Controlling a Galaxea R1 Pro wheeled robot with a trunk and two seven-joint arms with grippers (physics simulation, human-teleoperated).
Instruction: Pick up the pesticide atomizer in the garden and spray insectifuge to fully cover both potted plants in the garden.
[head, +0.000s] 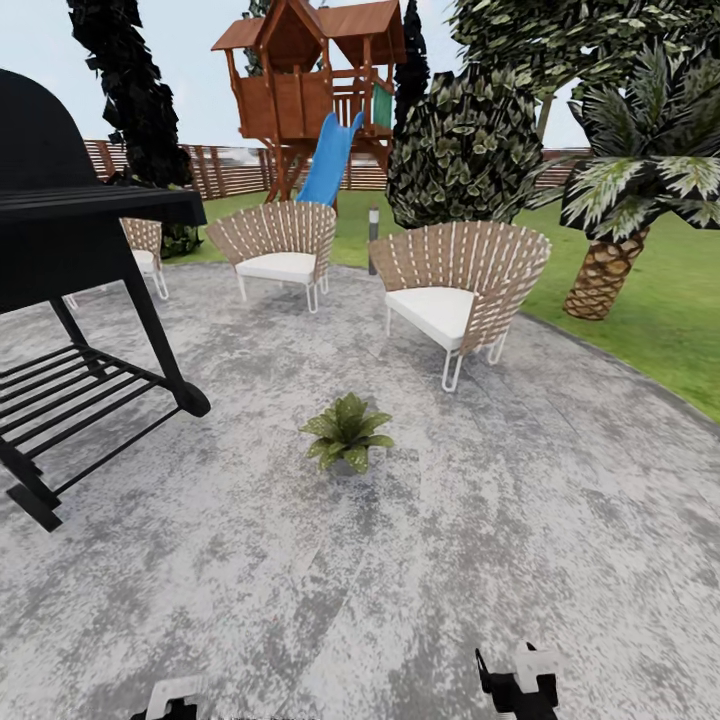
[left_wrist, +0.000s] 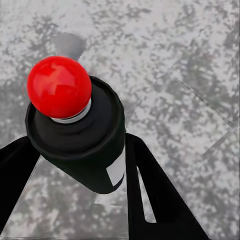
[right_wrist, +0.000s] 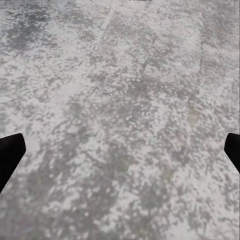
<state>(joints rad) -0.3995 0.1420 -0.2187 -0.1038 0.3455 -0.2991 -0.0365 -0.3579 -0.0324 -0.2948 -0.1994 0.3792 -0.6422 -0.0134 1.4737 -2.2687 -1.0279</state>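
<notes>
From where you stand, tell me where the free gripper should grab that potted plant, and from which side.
Grip the small grey pot under the potted plant, not the leaves, which spread wide and nearly hide it. Probably best to come in low from the near side with the open right gripper, fingers straddling the pot. The left gripper holds the pesticide atomizer.

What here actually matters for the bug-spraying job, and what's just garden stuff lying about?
For the job: pesticide atomizer, held in the left end effector; potted plant on the patio.

Just about: black grill, woven chairs, play tower, palm, bollard lamp.
</notes>
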